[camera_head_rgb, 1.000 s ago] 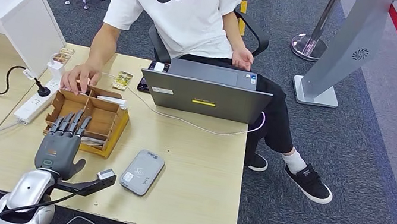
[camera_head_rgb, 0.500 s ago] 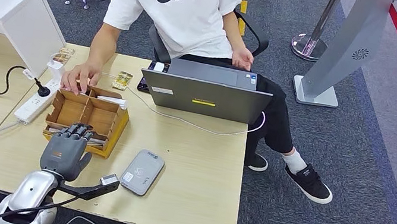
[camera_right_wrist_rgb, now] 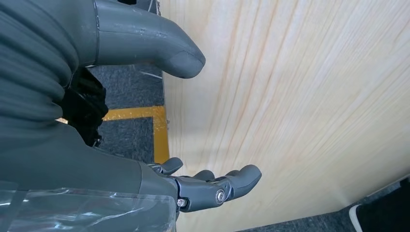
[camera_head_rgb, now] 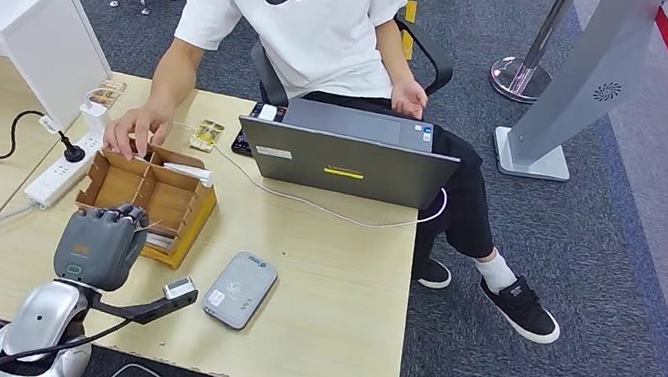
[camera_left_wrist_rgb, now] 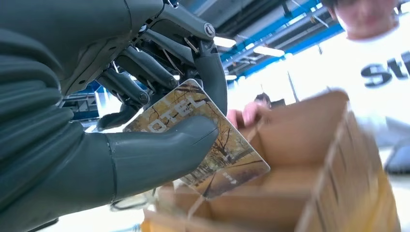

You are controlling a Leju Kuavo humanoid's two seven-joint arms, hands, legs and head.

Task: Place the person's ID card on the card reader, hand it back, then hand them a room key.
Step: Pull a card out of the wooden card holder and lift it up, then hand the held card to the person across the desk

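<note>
The robot's left hand (camera_left_wrist_rgb: 121, 121) pinches a printed autumn-toned room key card (camera_left_wrist_rgb: 212, 145) between thumb and fingers, just above the open wooden compartment box (camera_head_rgb: 152, 195) on the pale desk. The key step appears in hand: next, the card should be carried toward the seated person's hand (camera_head_rgb: 135, 130) resting at the box's far edge. The right hand (camera_right_wrist_rgb: 159, 159) hangs empty, fingers apart, beside the desk.

You can read "Stitc" in big dark letters across the person's white T-shirt (camera_head_rgb: 309, 2); the left wrist view catches the start of it too, "St", blurry. The room key (camera_left_wrist_rgb: 208, 140) pinched in the left hand (camera_left_wrist_rgb: 96, 111) has "OTEL" printed on it, with the first letter hidden behind the fingers (camera_left_wrist_rgb: 145, 72). Nothing else is legible.
</note>
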